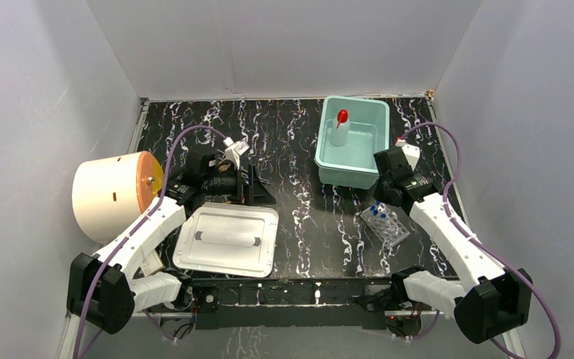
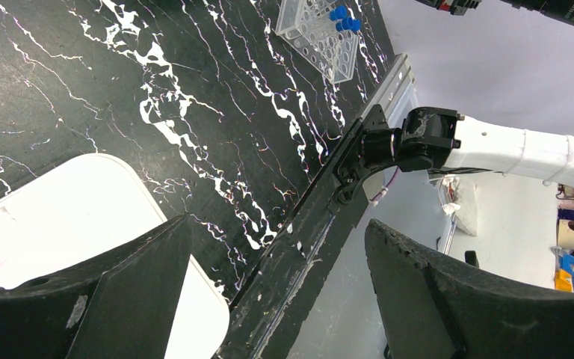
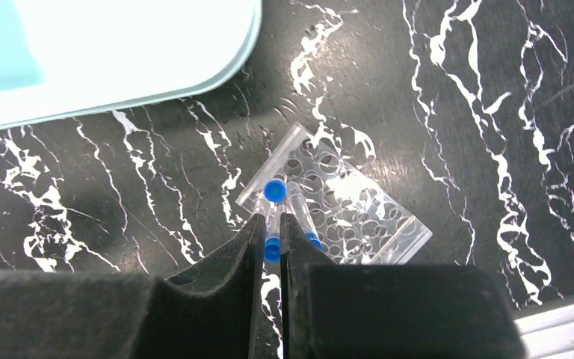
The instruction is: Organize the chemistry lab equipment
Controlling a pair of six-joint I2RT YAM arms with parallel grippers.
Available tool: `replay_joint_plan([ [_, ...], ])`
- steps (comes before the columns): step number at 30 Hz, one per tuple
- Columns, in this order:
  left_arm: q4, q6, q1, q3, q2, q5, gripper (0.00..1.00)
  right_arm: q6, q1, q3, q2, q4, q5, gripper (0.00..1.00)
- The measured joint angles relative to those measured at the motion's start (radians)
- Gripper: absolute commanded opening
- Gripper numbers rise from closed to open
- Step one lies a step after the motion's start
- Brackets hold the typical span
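Note:
A clear tube rack point(image 1: 386, 226) lies on the black table at the right. My right gripper point(image 3: 269, 224) is right over its far-left corner, shut on a tiny blue-capped clear tube point(image 3: 272, 248). Two more blue-capped tubes point(image 3: 274, 190) stand in the rack point(image 3: 359, 217). The white squeeze bottle with a red cap point(image 1: 340, 126) stands in the teal bin point(image 1: 355, 100). My left gripper point(image 2: 276, 247) is open and empty, above the table by the white tray point(image 2: 60, 217). The amber tubing and the metal tool are out of view.
A large cream cylinder with an orange face point(image 1: 112, 194) lies at the left edge. The white tray point(image 1: 228, 239) sits at the front left. The teal bin stands at the back right, close behind the right wrist. The metal front rail point(image 2: 321, 217) borders the table.

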Motion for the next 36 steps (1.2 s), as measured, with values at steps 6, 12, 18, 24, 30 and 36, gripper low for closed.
replay_joint_plan([
  [6, -0.001, 0.001, 0.000, 0.000, 0.000, 0.000, 0.84, 0.046, -0.042, 0.003, -0.004, -0.086, -0.005, 0.18],
  [12, -0.001, 0.002, 0.000, 0.000, 0.000, 0.000, 0.84, 0.069, -0.080, -0.017, -0.023, -0.125, -0.035, 0.12],
  [18, -0.002, 0.004, 0.000, 0.000, 0.000, -0.001, 0.84, 0.076, -0.087, -0.039, -0.023, -0.134, -0.064, 0.01],
  [24, -0.002, 0.004, 0.000, -0.001, -0.002, -0.004, 0.84, 0.094, -0.087, -0.063, -0.027, -0.175, -0.079, 0.08],
  [30, -0.001, 0.003, 0.000, -0.002, -0.003, -0.005, 0.84, 0.112, -0.087, -0.064, -0.023, -0.183, -0.082, 0.19],
  [36, -0.002, 0.003, 0.000, -0.003, -0.005, -0.008, 0.84, 0.113, -0.087, -0.087, -0.022, -0.164, -0.110, 0.20],
])
